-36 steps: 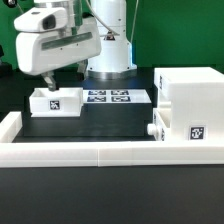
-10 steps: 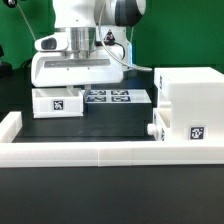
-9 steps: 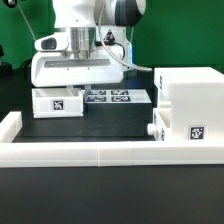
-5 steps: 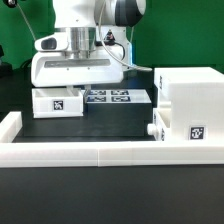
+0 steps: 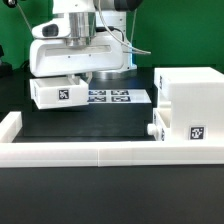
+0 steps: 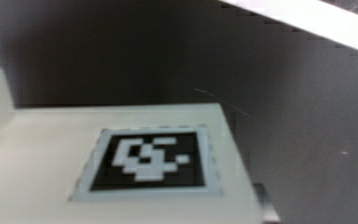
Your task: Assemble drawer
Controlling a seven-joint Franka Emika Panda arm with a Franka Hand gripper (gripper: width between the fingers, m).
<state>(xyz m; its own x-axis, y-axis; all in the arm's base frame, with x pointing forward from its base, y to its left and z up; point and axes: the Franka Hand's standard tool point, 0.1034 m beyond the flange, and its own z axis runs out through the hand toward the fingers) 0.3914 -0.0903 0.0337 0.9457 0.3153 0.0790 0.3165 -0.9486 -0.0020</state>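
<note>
I see the gripper (image 5: 74, 80) clamped on the drawer (image 5: 57, 93), holding it slightly tilted just above the tabletop (image 5: 90, 125).

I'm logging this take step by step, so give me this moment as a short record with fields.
gripper: shut on the drawer, fingertips mostly hidden
drawer: slightly tilted, tag facing the exterior camera, higher than half a second ago
housing: on the table, at the exterior view's right, apart from the drawer
marker board: flat on the table, between drawer and housing
border rail: along the near edge
</note>
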